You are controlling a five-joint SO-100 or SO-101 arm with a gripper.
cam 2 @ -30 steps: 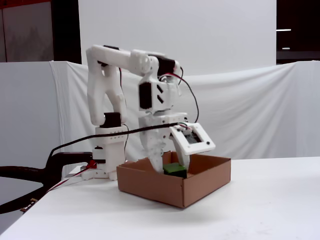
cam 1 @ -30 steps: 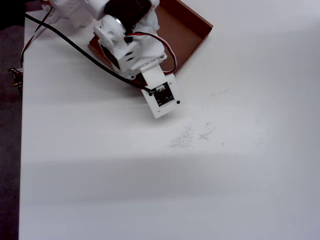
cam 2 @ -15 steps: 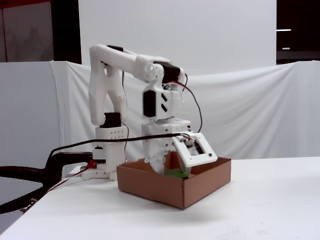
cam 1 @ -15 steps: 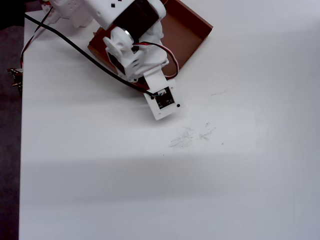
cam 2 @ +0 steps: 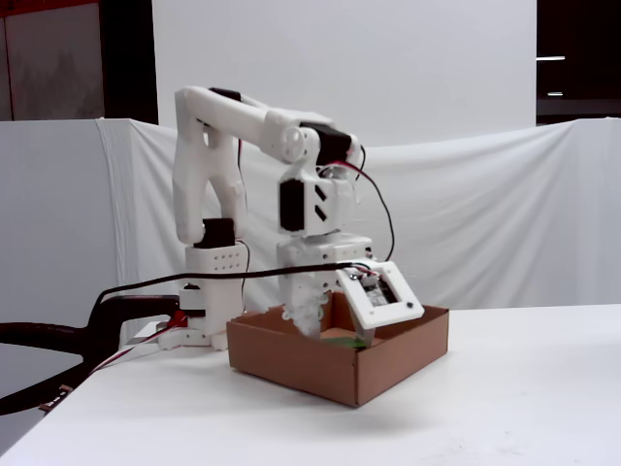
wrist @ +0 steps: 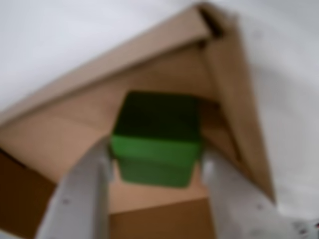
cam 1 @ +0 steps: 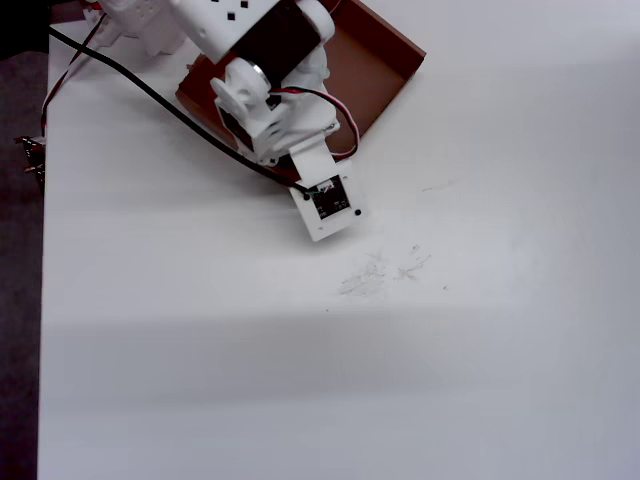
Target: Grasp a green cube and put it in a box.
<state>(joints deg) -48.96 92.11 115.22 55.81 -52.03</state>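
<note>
Green cube (wrist: pixel 157 144): we see it low inside the box, between the two white fingers (wrist: pixel 82 194); in the fixed view only a green sliver (cam 2: pixel 342 339) shows above the front wall.
Hand (wrist: pixel 155 172): we read it as opening to release the cube, one finger at each side; the wrist view is blurred, so contact looks close rather than certain.
Box (cam 2: pixel 320 369): brown cardboard, resting on the white tabletop (cam 2: pixel 485 408); in the wrist view a corner (wrist: pixel 214 30) lies just beyond the cube.
Arm (cam 2: pixel 243 126): we see it bent down over the box; in the overhead view it covers most of the box (cam 1: pixel 385 55).
Tabletop marks (cam 1: pixel 380 272): faint scuffs, well apart from the box.
</note>
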